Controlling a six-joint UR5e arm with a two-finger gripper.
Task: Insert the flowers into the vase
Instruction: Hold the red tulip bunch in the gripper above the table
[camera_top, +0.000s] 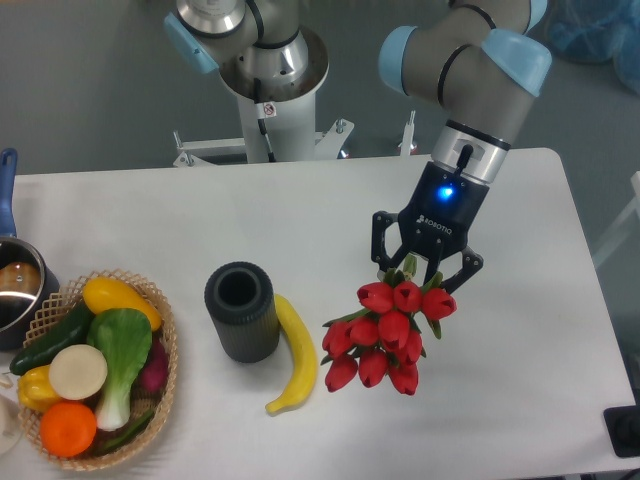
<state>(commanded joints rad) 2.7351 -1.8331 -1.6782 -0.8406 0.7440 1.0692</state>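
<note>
White table (520, 330), grey wall behind. Gripper (420, 268) clamps the flowers (385, 335) by their stems, buds hanging low. Vase (241, 310) stands upright, mouth open, left of the bunch across the banana (293, 355).

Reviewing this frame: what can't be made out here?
- Stems of the red tulip bunch: hidden between the black two-finger gripper's fingers.
- Inside of the dark ribbed cylindrical vase: too dark to see.
- Steel pot with blue handle: cut off by the left edge.
</note>
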